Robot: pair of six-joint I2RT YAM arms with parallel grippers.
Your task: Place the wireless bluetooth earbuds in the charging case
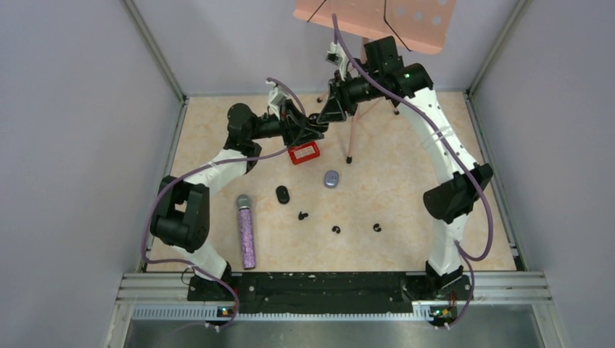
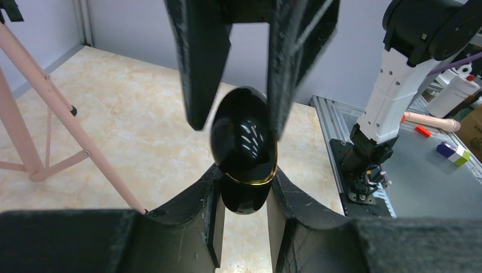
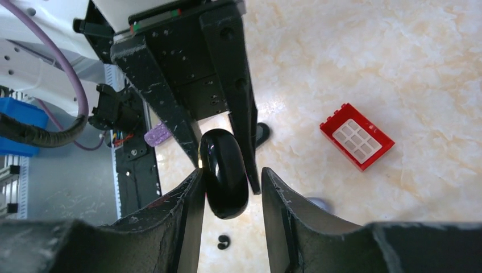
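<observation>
Earbuds (image 1: 335, 230) lie scattered lower-centre on the open surface (image 1: 406, 196). Upper centre, the left gripper (image 2: 244, 177) clamps the black charging case (image 2: 244, 131) midair. The right gripper (image 3: 230, 173) straddles it, grip unclear.

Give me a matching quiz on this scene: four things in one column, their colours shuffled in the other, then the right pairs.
Things:
1. microphone
2. lifted case
3. small box
4. tripod

Colours:
A. red
B. pink
C. glittery purple
D. glossy black

Pairs: 1-C, 2-D, 3-A, 4-B
</observation>
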